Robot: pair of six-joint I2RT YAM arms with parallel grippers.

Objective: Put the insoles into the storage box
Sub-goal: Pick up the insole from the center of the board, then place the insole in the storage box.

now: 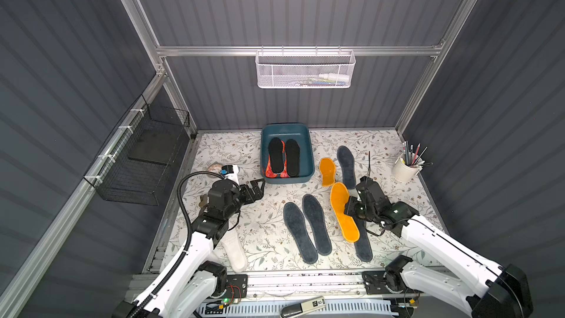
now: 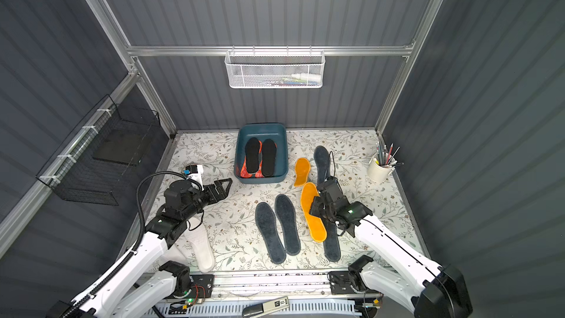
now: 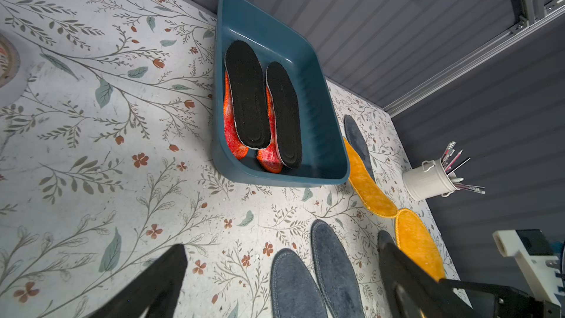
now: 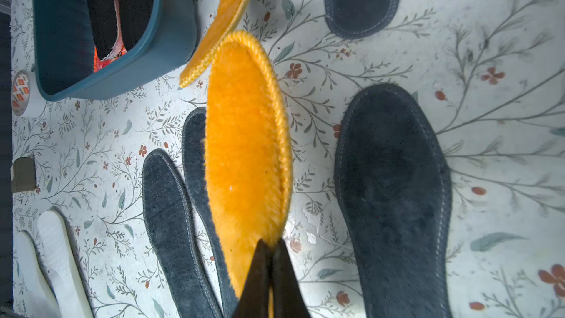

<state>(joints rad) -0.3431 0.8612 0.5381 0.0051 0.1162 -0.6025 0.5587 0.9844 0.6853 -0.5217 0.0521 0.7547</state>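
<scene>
Overhead pair, wrist-cams, shared storage box (image 1: 289, 178)

Little can be read. A flat silver-and-black device (image 1: 302, 306) lies on the frame at the near edge, seen in both top views (image 2: 265, 306). Its small label (image 1: 316, 303) carries letters that look like "SD"; the marks beside them are too small to tell. A tape roll (image 4: 23, 93) on the surface bears red-orange printed marks, not legible.
</scene>
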